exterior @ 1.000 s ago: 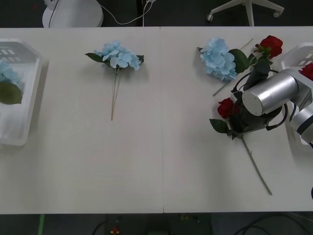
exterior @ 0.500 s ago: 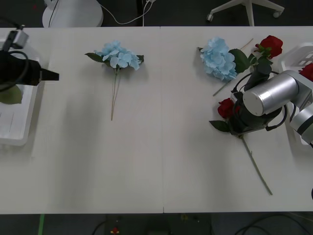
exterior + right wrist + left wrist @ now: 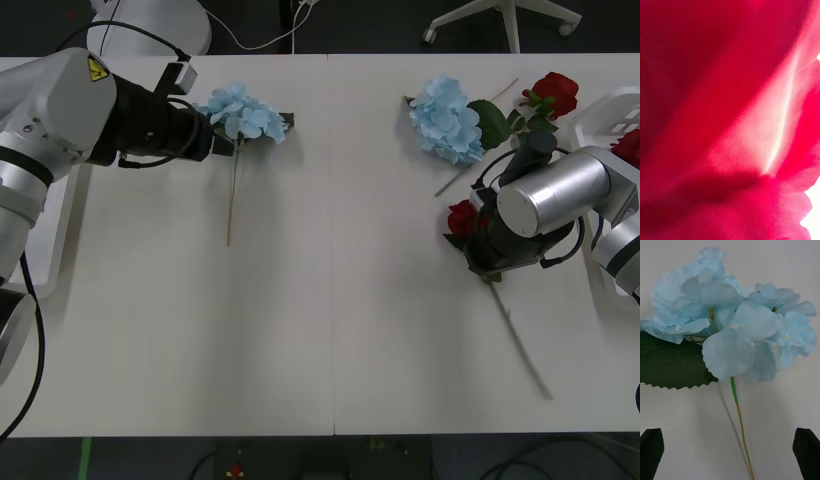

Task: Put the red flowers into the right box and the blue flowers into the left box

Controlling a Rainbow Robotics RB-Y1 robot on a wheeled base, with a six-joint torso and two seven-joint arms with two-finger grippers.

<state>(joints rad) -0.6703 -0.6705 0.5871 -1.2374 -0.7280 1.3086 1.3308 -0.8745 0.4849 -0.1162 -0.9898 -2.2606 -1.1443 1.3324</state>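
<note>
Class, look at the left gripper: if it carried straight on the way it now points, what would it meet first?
Probably the blue flower: the left gripper is open, its stem and bloom directly ahead, though depth is unclear.

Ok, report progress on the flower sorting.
Done: one rose lies in the right box. In hand: the right gripper is down on a second rose; the left gripper, open, faces a blue flower. Left: another blue flower and a third rose on the table.
</note>
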